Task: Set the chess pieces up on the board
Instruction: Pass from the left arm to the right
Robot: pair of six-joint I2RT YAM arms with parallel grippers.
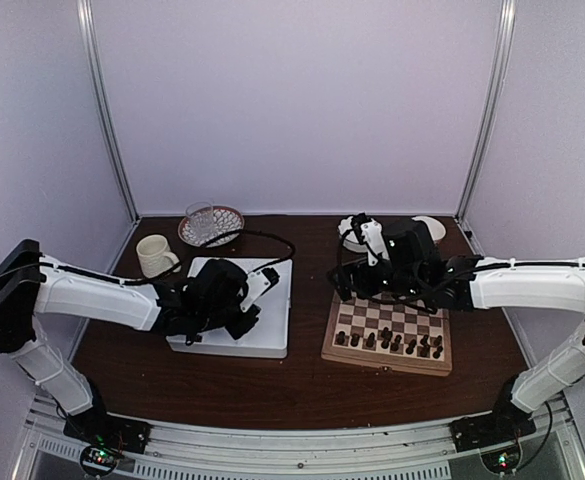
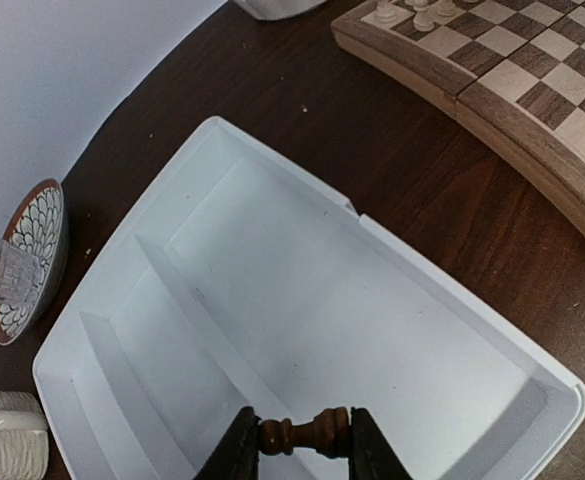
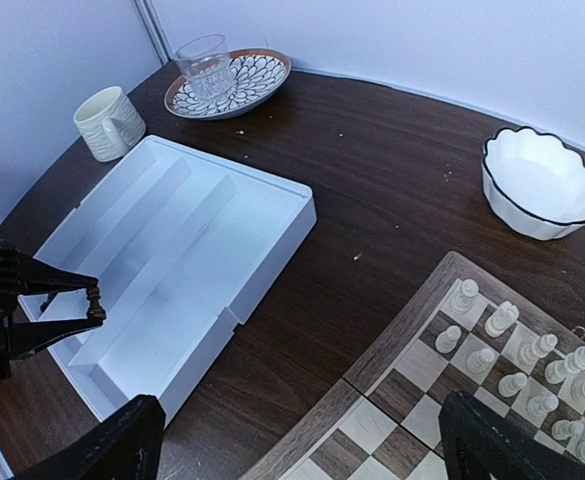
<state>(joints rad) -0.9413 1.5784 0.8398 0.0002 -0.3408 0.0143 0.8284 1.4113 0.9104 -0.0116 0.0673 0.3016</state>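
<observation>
My left gripper (image 2: 305,437) is shut on a dark brown chess piece (image 2: 302,434), held crosswise between its fingertips above the white tray (image 2: 272,290). From above, that gripper (image 1: 240,318) hangs over the tray's near right part. The board (image 1: 387,335) lies to the right, with several dark pieces (image 1: 392,343) along its near rows and pale pieces (image 3: 517,360) on its far rows. Over the board's far left corner, my right gripper (image 3: 302,445) stands wide open with nothing between its fingers (image 3: 122,440). The right wrist view also shows the held piece (image 3: 94,303).
The white divided tray (image 1: 272,335) looks bare inside. A cream cup (image 1: 155,255) stands at its far left. Behind it is a patterned plate (image 1: 210,228) with a glass (image 3: 204,65) on it. A white bowl (image 3: 539,185) sits behind the board.
</observation>
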